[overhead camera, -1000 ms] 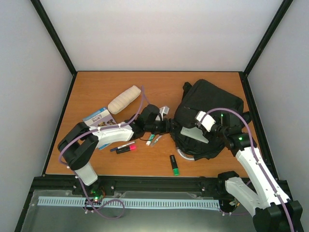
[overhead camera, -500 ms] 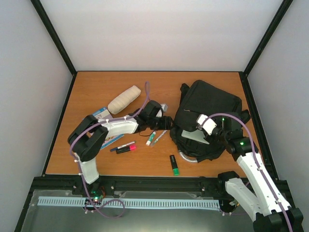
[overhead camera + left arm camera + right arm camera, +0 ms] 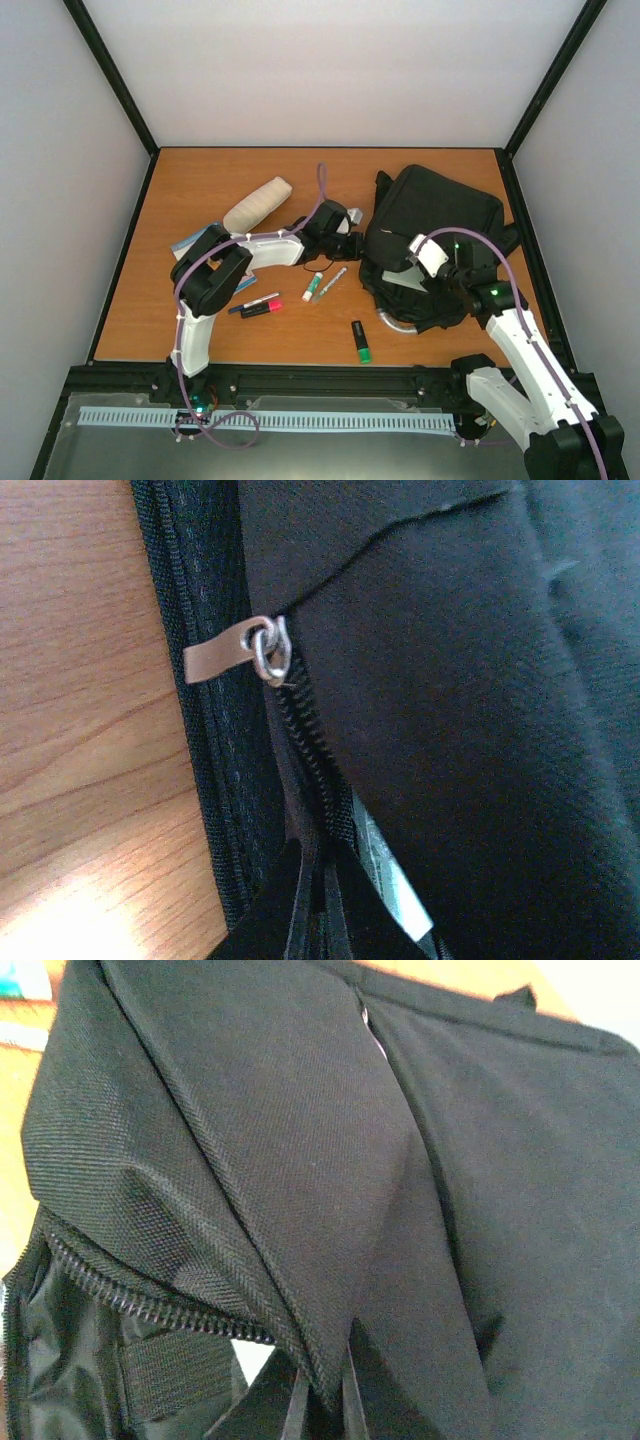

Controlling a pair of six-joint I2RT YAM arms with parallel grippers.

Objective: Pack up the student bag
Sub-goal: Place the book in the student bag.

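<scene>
The student bag (image 3: 440, 205), a large black backpack, lies at the right of the table. My left gripper (image 3: 358, 246) is stretched to the bag's left edge. In the left wrist view this gripper (image 3: 322, 875) is shut on the zip seam, just below the metal zip pull (image 3: 215, 661). My right gripper (image 3: 408, 262) is at the bag's near side. In the right wrist view that gripper (image 3: 327, 1385) is shut on a fold of the bag's flap (image 3: 250, 1110), with the open zip edge (image 3: 150, 1310) and the dark inside showing to the left.
A cream padded pouch (image 3: 257, 205) lies at the back left, and a blue book (image 3: 188, 243) sits partly under the left arm. Several pens and markers (image 3: 262, 306) lie to the left of the bag, with a green highlighter (image 3: 361, 342) nearer the edge. The grey loop handle (image 3: 392, 322) faces me.
My left arm has stretched right and away to the bag's left edge, and its gripper has shut on the zip seam. The right gripper keeps its hold on the flap, slightly shifted.
</scene>
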